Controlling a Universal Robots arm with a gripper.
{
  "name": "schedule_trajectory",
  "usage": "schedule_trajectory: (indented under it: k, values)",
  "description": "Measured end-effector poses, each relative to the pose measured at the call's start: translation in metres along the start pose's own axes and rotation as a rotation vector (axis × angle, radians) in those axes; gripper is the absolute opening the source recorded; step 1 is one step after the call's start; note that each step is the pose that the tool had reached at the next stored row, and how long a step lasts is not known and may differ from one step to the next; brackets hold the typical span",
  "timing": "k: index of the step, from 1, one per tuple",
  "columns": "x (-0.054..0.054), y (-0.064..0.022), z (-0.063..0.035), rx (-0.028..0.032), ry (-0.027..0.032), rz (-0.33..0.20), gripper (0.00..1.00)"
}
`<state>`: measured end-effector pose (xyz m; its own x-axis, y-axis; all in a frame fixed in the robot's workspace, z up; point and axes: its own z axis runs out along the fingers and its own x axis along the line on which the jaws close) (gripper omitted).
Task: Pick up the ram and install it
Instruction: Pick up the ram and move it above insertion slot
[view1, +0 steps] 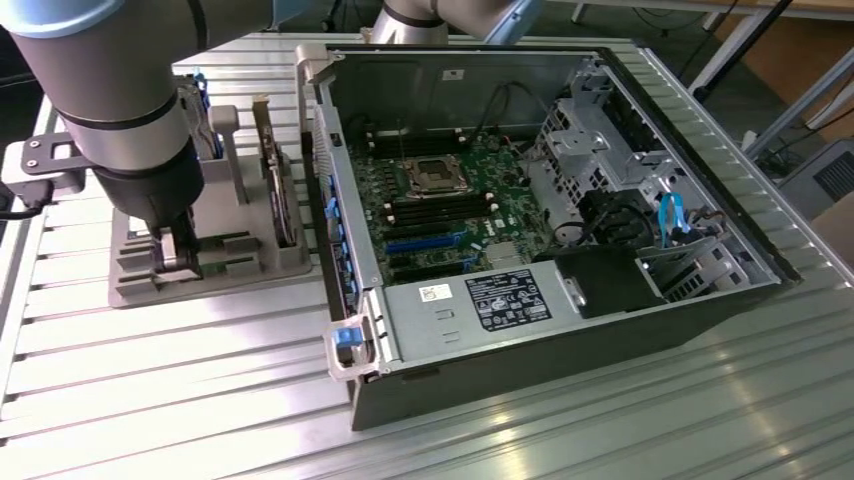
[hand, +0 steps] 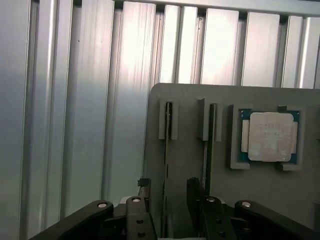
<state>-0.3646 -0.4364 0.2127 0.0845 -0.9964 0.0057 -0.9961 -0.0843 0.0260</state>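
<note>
Two rams stand on edge in slots of a grey holder (hand: 190, 100). One ram (hand: 166, 150) runs between my fingers, the other ram (hand: 209, 142) lies just outside one finger. My gripper (hand: 170, 192) is open and straddles the first stick, with a gap on each side. In the exterior view the gripper (view1: 174, 255) hangs low over the holder (view1: 214, 275), at that view's left of the open computer case (view1: 534, 200). Dark memory slots (view1: 430, 206) lie beside the processor socket (view1: 434, 172) on the motherboard.
A square silver processor chip (hand: 270, 136) rests in a recess of the holder beside the sticks. An expansion card (view1: 276, 190) stands upright in the holder, between my arm and the case wall. Ribbed aluminium table (view1: 174, 400) surrounds everything.
</note>
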Motion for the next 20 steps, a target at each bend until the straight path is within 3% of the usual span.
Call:
schedule_trajectory:
  k: [5, 7, 8, 13, 20]
  values:
    - [0.0, 0.0012, 0.0066, 0.0001, 0.0005, -0.008, 0.41]
    - [0.0, 0.0012, 0.0066, 0.0001, 0.0006, -0.008, 0.16]
    - [0.0, 0.0012, 0.0066, 0.0001, 0.0005, -0.008, 0.13]
    - [0.0, 0.0012, 0.0058, 0.0004, 0.0004, -0.008, 0.13]
    - [0.0, 0.0018, -0.0147, 0.0, 0.0005, -0.008, 0.13]
